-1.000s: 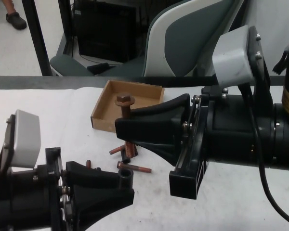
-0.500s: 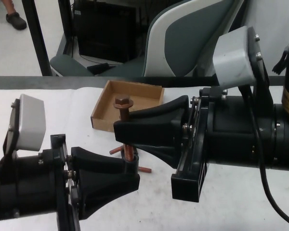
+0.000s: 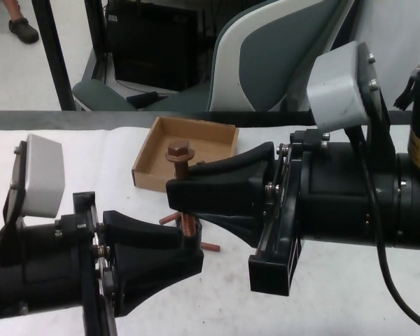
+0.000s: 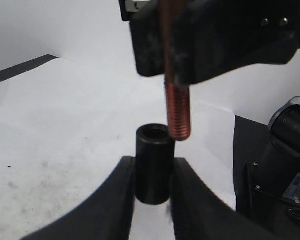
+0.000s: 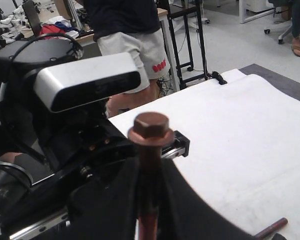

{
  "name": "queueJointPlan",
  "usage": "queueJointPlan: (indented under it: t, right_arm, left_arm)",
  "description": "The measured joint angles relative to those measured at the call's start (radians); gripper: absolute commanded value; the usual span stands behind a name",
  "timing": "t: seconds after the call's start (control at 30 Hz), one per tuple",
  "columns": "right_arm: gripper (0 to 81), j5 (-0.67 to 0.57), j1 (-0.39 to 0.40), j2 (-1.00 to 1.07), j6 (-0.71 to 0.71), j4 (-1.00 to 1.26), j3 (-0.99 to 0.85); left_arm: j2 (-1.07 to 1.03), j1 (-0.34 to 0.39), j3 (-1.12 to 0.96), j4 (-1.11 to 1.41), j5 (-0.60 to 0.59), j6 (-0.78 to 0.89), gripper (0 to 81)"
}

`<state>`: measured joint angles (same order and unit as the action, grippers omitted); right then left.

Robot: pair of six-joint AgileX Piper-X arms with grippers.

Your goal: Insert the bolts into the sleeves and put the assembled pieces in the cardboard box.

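Observation:
My right gripper (image 3: pixel 183 194) is shut on a copper bolt (image 3: pixel 180 162), held upright with its hex head (image 5: pixel 150 129) on top. Directly below, my left gripper (image 3: pixel 189 246) is shut on a short black sleeve (image 4: pixel 154 170) that stands upright between its fingers. The bolt's threaded tip (image 4: pixel 178 116) hangs right at the sleeve's open mouth, slightly to one side of its bore. Whether the tip has entered the bore cannot be told. The cardboard box (image 3: pixel 149 177) lies behind both grippers on the white bench.
Loose copper bolts (image 3: pixel 170 218) (image 3: pixel 211 246) lie on the white cover under the grippers, one of them a bolt (image 5: pixel 270 230) past the right fingers. A green chair (image 3: pixel 266 56) and a dark cabinet (image 3: pixel 150 42) stand beyond the bench's far edge.
The left gripper rose and moved right with the sleeve until it sat under the bolt's tip. The right gripper with the bolt has barely shifted.

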<state>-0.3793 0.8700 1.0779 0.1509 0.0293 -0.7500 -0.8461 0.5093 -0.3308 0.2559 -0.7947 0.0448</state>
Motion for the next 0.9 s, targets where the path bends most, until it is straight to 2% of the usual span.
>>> queueJointPlan:
  t: [0.4,0.9]
  right_arm:
    - [0.3,0.0,0.0,0.0,-0.034,0.008,-0.006]
    - [0.3,0.042,0.0,0.002,-0.057,-0.013,-0.005]
  left_arm:
    - [-0.008,0.0,0.002,0.067,-0.004,0.127,0.8]
    - [-0.008,0.0,0.003,0.126,-0.023,0.135,0.8]
